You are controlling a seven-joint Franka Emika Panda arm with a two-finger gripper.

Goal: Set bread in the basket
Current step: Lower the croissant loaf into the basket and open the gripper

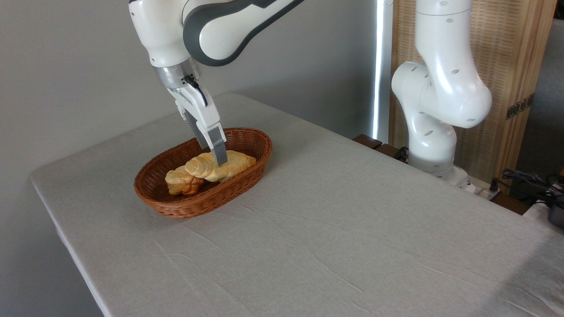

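**Both pieces of bread lying in the wicker basket, gripper at the loaf**

The gripper (213, 154) is reaching down at a slant into the basket, its near finger (218, 149) crossing in front of the plaited loaf (222, 165) at about the loaf's middle. The second finger is sitting behind the first and is mostly hidden, so it is not possible to tell how wide the jaws are standing or whether they are actually clamping the loaf or only touching it.

The plaited loaf is lying lengthwise inside the basket (246, 136), one tapered end pointing toward the right rim, the other end resting against or over the small roll (181, 181). The small roll is sitting low in the left part of the basket, touching the loaf.

The basket is standing on the table (335, 229), toward its far left corner, on a pale grey cloth showing faint creases. The robot arm (440, 92) is rising from its base beyond the table's right edge and arching over to the basket. Behind the base a wooden slatted screen (502, 53) is standing, and some dark cables (528, 180) are lying at the far right.
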